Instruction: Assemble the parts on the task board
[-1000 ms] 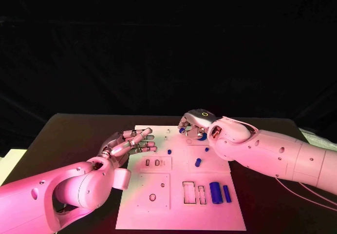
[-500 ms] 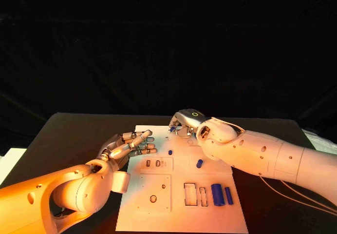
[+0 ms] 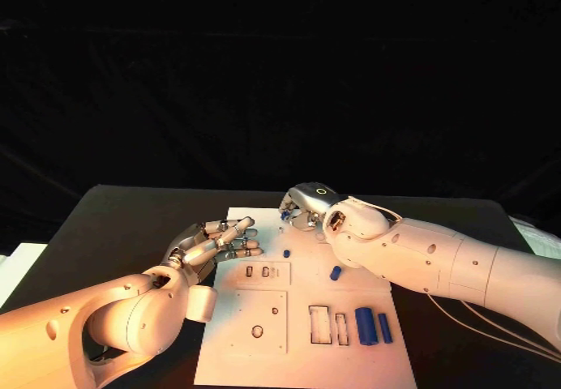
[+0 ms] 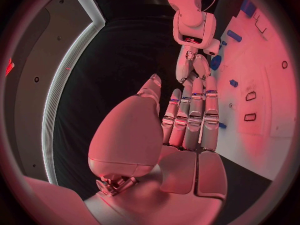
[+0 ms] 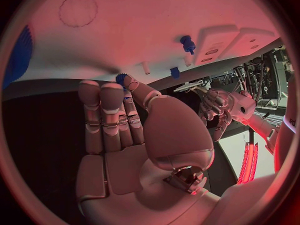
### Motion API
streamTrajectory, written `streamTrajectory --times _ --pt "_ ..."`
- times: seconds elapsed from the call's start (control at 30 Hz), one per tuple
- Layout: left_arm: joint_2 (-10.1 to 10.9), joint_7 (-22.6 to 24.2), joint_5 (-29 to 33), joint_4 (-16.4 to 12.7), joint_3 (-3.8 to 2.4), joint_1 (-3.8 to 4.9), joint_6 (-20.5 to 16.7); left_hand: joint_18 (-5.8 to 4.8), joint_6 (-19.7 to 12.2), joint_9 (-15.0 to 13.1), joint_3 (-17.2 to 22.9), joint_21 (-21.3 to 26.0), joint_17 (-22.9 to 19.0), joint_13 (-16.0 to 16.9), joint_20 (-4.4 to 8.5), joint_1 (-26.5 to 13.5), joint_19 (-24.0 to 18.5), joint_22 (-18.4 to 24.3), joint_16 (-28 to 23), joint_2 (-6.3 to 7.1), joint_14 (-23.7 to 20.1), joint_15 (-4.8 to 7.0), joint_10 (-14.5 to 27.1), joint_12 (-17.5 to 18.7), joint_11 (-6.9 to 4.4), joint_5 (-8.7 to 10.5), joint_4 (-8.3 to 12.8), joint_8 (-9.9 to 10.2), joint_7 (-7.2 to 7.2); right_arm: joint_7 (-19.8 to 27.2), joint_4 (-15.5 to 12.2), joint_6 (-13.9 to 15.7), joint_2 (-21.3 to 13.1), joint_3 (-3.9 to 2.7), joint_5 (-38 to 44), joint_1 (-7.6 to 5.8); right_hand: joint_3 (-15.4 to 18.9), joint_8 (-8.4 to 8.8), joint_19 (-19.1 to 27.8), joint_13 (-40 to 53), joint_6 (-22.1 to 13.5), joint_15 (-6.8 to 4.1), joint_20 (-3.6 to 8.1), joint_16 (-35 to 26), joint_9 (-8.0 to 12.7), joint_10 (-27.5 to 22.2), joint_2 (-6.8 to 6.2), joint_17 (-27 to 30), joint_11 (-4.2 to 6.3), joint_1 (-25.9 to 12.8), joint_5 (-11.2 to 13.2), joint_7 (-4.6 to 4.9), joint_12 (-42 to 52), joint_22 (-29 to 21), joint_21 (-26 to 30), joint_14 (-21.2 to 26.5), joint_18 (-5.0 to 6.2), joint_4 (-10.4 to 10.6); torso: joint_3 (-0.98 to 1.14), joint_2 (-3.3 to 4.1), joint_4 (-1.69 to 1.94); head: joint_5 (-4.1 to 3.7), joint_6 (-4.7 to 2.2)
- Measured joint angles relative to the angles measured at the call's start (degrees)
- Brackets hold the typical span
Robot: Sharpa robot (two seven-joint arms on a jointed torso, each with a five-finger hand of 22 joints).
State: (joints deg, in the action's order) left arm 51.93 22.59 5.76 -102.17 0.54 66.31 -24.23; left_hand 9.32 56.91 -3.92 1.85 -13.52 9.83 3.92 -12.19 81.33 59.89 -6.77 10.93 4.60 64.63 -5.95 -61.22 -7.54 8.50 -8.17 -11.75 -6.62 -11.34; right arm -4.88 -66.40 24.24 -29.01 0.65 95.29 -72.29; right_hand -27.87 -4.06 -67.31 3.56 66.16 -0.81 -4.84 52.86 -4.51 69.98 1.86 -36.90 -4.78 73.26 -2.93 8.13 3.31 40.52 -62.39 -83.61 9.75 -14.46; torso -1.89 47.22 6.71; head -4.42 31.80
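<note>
2 blue cylinders [image 3: 374,326], 1 task board [image 3: 304,356], several small blue parts [image 3: 335,273]

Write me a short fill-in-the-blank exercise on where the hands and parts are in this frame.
1. The right hand pinches a small ____ part at the task board's far edge.
2. The left hand, holding nothing, lies at the task board's ____ edge.
3. The two long blue cylinders lie ____ each other.

Missing words: blue; left; beside

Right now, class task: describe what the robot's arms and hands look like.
Both arms are smooth, rounded white shells with small round holes. The right arm trails thin cables. The left hand and right hand are silver, metallic, many-fingered; the right hand bears a small ring marking.
</note>
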Motion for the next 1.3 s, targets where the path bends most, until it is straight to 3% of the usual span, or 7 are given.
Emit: streamTrajectory --times 0.33,0.5,0.63,0.97,1.1,1.17,1.3 --pt "0.04 -0.09 0.01 -0.03 0.0 0.04 0.07 0.0 0.0 0.0 0.16 0.0 0.04 0.0 0.0 0.0 0.0 0.0 0.0 0.0 0.0 0.0 0.0 0.0 0.0 0.0 0.15 0.0 0.0 -1.08 0.83 -1.51 0.52 0.02 0.82 0.03 -1.09 0.41 4.7 0.5 -4.37 1.2 -0.94 -3.93 0.58 -5.04 -2.85 5.36 -0.68 -1.27 -0.69 1.45 0.53 -5.61 2.88 2.63 0.0 1.26 -0.04 0.16 0.13 -0.14 0.08" --pt "0.09 -0.16 0.01 -0.03 0.0 0.07 0.12 0.0 0.0 0.0 -0.01 0.0 0.12 0.0 0.0 0.0 0.0 0.0 0.0 0.0 0.0 0.0 0.0 0.0 0.0 0.0 0.32 0.0 0.0 -1.76 0.07 -0.88 -0.09 -0.05 1.06 -0.06 5.53 0.37 9.13 0.08 -14.16 2.84 -2.96 -8.78 0.8 -16.77 -7.46 9.48 -2.78 -0.4 -0.38 2.92 0.51 -9.9 7.4 7.01 0.0 3.28 -0.07 0.24 0.13 -0.1 -0.04" --pt "0.26 -0.23 0.01 -0.03 0.0 0.07 0.17 0.01 0.0 0.0 -0.01 0.0 0.12 0.0 0.0 -0.01 0.0 0.0 0.0 -0.01 0.0 0.0 0.0 0.25 0.0 0.0 0.32 0.31 0.0 -1.91 -2.46 0.31 -1.95 -0.08 1.02 0.01 7.98 0.37 9.13 0.2 -14.26 2.92 -2.96 -8.89 0.58 -17.29 -7.71 9.99 -2.95 0.82 -1.11 3.02 1.55 -10.42 7.61 7.08 0.0 4.76 -0.03 0.29 0.07 -0.05 -0.22" --pt "0.59 -0.38 0.02 0.41 0.01 0.09 0.3 0.0 0.0 0.04 -0.01 0.0 0.18 0.0 0.0 -0.23 0.0 0.05 0.0 -0.23 0.0 0.0 0.0 0.25 0.0 0.0 0.32 0.33 0.0 -2.24 -13.26 2.08 -13.18 -1.6 -2.01 -1.07 10.35 0.09 6.15 0.38 -9.94 1.84 -2.09 -6.83 0.41 -9.89 -7.05 9.13 -1.68 1.61 -3.74 1.98 5.14 -10.12 6.42 2.8 0.0 7.08 0.17 0.13 -0.63 -0.04 -0.69" --pt "0.47 -0.43 0.03 0.88 0.02 0.09 0.39 0.0 0.0 0.04 -0.01 0.0 0.18 -0.01 0.0 -0.23 0.0 0.05 0.0 -0.22 0.0 0.0 0.0 0.25 0.0 0.0 0.32 0.33 0.0 -3.12 -15.5 0.81 -17.58 -1.83 -6.12 -1.88 11.24 0.15 -0.61 1.98 -9.49 0.7 -1.27 3.23 0.53 -2.15 -7.42 -3.13 -1.43 -0.99 -6.05 1.59 9.08 1.33 -1.22 -0.18 -0.46 9.31 0.32 -0.13 -1.07 -0.09 -0.76" --pt "0.38 -0.46 0.04 1.12 0.02 0.09 0.45 -0.01 0.0 0.04 -0.01 0.0 0.18 0.0 0.0 -0.23 0.0 0.05 0.0 -0.22 0.0 0.0 0.0 0.25 0.0 0.0 0.32 0.33 0.0 -3.81 -15.71 -0.57 -19.33 -1.87 -8.64 -2.07 12.3 0.31 -3.48 3.6 -10.43 -0.18 -0.41 7.38 0.62 3.98 -8.46 -8.08 0.7 -2.03 -7.74 0.57 11.43 6.43 -4.72 -0.47 -1.37 10.31 0.41 -0.27 -1.33 -0.04 -0.8" --pt "0.17 -0.5 0.07 1.44 0.02 0.09 0.59 0.0 0.0 0.04 -0.01 0.0 0.17 0.0 0.0 -0.23 0.0 0.05 0.0 -0.22 0.0 0.0 0.0 0.25 0.0 0.0 0.32 0.33 0.0 -5.25 -15.34 -3.33 -21.04 -1.87 -12.33 -2.17 15.85 0.31 -7.89 8.88 -11.25 -1.17 0.86 16.38 0.62 9.29 -9.77 -19.67 2.44 -2.18 -9.73 -0.25 16.96 15.92 -10.83 -0.31 -2.79 11.67 0.61 -0.45 -1.65 0.01 -0.83"
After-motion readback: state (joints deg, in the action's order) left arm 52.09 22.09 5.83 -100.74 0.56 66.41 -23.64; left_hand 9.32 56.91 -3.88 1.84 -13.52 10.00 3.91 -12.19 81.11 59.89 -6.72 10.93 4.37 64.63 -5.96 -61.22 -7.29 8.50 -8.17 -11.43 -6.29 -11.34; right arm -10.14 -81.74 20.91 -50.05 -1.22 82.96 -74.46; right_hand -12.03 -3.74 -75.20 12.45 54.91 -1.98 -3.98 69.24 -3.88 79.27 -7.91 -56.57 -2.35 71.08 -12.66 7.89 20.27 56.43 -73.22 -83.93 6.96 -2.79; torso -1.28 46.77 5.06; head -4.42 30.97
